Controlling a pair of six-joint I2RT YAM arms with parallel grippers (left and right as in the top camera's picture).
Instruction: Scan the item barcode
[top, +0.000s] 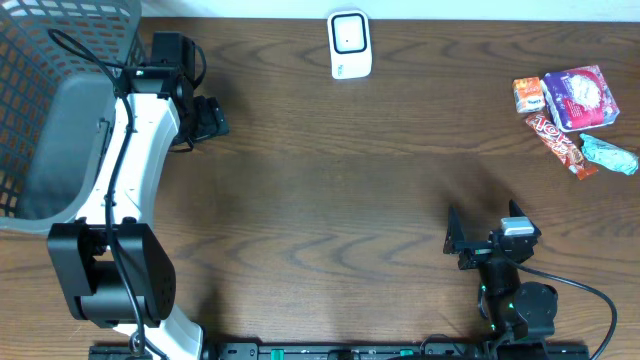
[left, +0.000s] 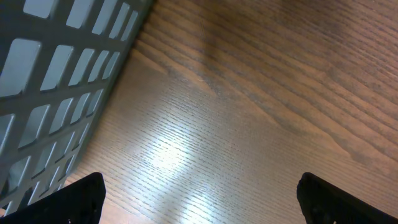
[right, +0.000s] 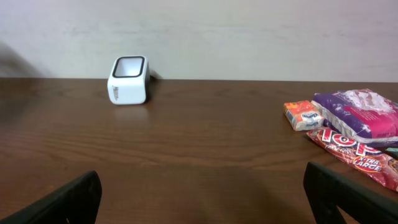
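Note:
The white barcode scanner (top: 350, 45) stands at the table's far edge; the right wrist view shows the scanner (right: 129, 79) at far left. The items lie in a cluster at the far right: a purple bag (top: 580, 97), a small orange box (top: 528, 95), a red candy bar (top: 560, 143) and a teal packet (top: 610, 155). My right gripper (top: 457, 240) sits near the front right, open and empty (right: 202, 199), well short of the purple bag (right: 357, 115) and the orange box (right: 305, 115). My left gripper (top: 212, 118) hangs open and empty (left: 199, 199) over bare wood beside the basket.
A grey mesh basket (top: 60, 100) fills the far left corner, its wall (left: 56, 81) close on the left of my left fingers. The left arm's white links run along the table's left side. A pale wall stands behind the table.

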